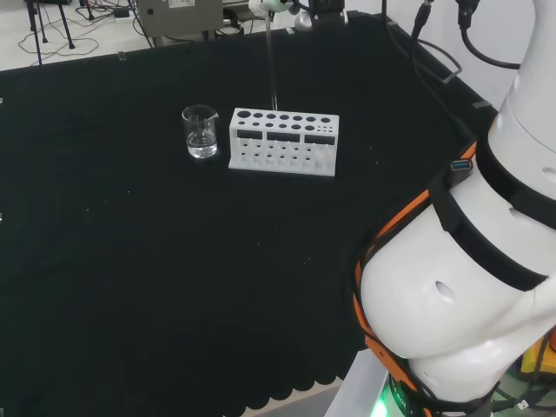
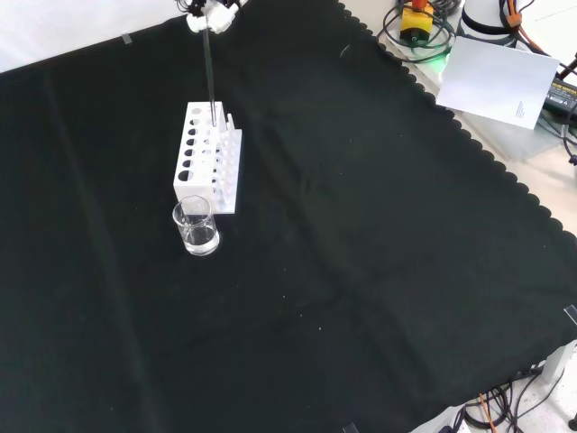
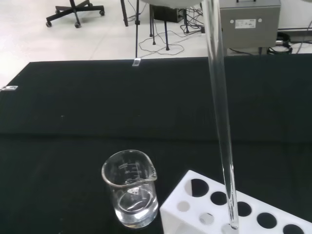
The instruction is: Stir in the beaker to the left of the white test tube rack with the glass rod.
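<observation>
The hand [image 2: 209, 18] had its fingers clamped on the top of the glass rod [image 2: 210, 72], which hung upright, its tip at the white rack [image 2: 203, 158]. In the front view the beaker [image 2: 196, 226] stood just below the rack.

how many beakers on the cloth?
1. A clear glass beaker with a little clear liquid stands just left of the white test tube rack in the head view. Clear ware is hard to spot, but I see no other.
</observation>
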`<state>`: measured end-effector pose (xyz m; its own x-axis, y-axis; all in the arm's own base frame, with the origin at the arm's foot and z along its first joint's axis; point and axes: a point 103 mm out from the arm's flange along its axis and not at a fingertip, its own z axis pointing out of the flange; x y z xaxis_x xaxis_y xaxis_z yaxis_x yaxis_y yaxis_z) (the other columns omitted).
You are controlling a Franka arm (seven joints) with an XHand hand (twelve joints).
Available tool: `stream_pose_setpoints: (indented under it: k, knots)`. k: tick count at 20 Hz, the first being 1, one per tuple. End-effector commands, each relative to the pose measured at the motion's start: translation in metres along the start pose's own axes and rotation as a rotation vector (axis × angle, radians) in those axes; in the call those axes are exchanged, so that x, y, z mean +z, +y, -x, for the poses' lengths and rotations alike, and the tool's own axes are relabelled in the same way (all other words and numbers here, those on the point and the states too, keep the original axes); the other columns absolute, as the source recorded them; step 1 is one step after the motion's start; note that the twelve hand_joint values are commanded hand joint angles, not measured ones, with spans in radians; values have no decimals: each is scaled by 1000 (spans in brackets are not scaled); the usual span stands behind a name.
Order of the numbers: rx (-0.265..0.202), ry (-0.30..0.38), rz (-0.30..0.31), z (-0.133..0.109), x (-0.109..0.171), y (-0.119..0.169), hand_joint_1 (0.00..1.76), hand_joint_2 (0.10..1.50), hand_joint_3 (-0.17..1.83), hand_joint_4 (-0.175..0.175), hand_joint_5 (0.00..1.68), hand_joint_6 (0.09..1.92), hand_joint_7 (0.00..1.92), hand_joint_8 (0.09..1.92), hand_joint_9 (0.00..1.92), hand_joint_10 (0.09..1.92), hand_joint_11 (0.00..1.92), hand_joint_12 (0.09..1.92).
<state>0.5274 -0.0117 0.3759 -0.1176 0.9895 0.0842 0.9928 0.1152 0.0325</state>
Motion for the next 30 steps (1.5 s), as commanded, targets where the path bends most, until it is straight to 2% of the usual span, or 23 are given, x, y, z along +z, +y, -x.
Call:
stream_pose_setpoints:
  k: [1, 9, 17, 22, 29, 30]
  knots:
    - [-19, -5, -8, -13, 0, 0, 1303, 1120, -175, -175, 1231, 291, 1163, 1046, 1744, 616, 1177, 771]
    - [-62, 9, 5, -28, -10, 17, 1303, 1120, -175, -175, 1232, 289, 1162, 1047, 1745, 615, 1180, 768]
    - [-137, 33, 23, -62, -16, 43, 1303, 1121, -175, -175, 1232, 287, 1161, 1049, 1747, 616, 1181, 766]
    - [-223, 30, 17, -84, -9, 62, 1302, 1121, -175, -175, 1233, 285, 1160, 1051, 1748, 616, 1182, 765]
    - [-285, 64, -6, -99, 8, 86, 1302, 1122, -175, -175, 1233, 284, 1158, 1054, 1752, 619, 1183, 763]
    - [-370, 104, -23, -103, 10, 90, 1302, 1122, -175, -175, 1233, 284, 1158, 1055, 1753, 619, 1183, 763]
